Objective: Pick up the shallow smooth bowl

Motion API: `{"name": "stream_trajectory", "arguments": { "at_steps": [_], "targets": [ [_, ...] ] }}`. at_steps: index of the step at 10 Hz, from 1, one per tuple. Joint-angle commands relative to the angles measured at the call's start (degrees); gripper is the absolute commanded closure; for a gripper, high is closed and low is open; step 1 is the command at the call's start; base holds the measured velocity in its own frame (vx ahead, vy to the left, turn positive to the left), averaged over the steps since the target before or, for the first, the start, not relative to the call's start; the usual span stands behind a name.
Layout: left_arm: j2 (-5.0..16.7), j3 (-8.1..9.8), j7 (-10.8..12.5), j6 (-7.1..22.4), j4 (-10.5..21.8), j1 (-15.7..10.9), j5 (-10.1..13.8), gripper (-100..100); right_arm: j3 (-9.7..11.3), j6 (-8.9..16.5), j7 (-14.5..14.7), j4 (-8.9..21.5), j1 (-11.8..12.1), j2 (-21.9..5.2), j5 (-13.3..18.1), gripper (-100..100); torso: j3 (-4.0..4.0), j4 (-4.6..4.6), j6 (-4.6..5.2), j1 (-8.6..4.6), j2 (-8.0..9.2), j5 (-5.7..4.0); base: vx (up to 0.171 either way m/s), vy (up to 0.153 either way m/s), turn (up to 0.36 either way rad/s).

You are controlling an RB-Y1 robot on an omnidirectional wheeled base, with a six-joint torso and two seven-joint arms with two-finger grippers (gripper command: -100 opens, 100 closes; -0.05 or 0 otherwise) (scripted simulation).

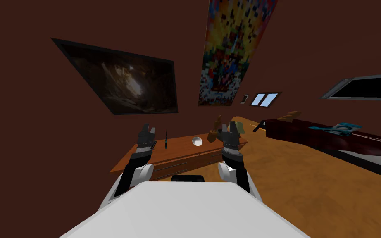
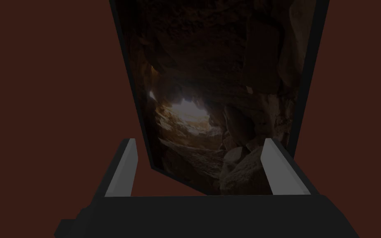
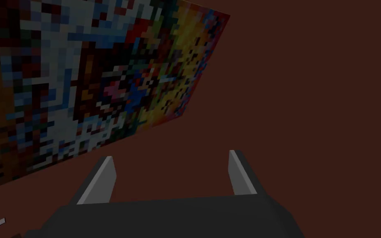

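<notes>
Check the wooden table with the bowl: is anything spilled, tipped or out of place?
Nothing stands out. The bowl rests on the table with no spill around it, and a thin dark stick lies apart from it. The slant across the head view is the camera's. The left gripper and right gripper are open and empty.

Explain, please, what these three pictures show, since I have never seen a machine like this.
It is a two-armed robot in a simulated house. The wide picture comes from its head camera, looking down past its arms. The other two come from cameras on its hands, each looking along that hand's claw. The left claw and right claw are raised, open and hold nothing. Ahead stands a low wooden cabinet; on it lie a small pale bowl, a thin dark object beside it and some brown objects. The bowl is what it should pick up.
</notes>
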Motion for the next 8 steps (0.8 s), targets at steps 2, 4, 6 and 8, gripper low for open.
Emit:
{"name": "stream_trajectory", "arguments": {
  "at_steps": [2, 4, 6, 8],
  "targets": [
    [0.0, 0.0, 0.0, 0.0, 0.0, 0.0, 0.0, 0, -0.7, 0.7, 0.6, 1.5, 0.4, -3.7, 0.6, -100, 0.01, 0.0, -0.01, -0.02, 0.02, 0.0, -0.013, -0.008, 0.097],
    [0.0, 0.0, 0.0, 0.0, 0.0, 0.0, 0.0, 0, -1.7, 1.8, 1.5, 3.7, 1.0, -6.5, 1.6, -100, 0.05, 0.02, -0.02, -0.07, 0.09, -0.02, -0.032, -0.013, 0.176],
    [0.0, 0.0, 0.0, 0.0, 0.0, 0.0, 0.0, 0, -3.1, 3.4, 2.8, 6.7, 1.9, -8.7, 3.0, -100, 0.08, 0.03, -0.02, -0.11, 0.14, -0.02, -0.036, -0.022, 0.221],
    [0.0, 0.0, 0.0, 0.0, 0.0, 0.0, 0.0, 0, -3.9, 4.3, 3.6, 8.4, 2.4, -9.5, 3.8, -100, 0.05, 0.02, 0.0, -0.11, 0.08, -0.03, -0.022, -0.015, 0.154]
  ]
}}
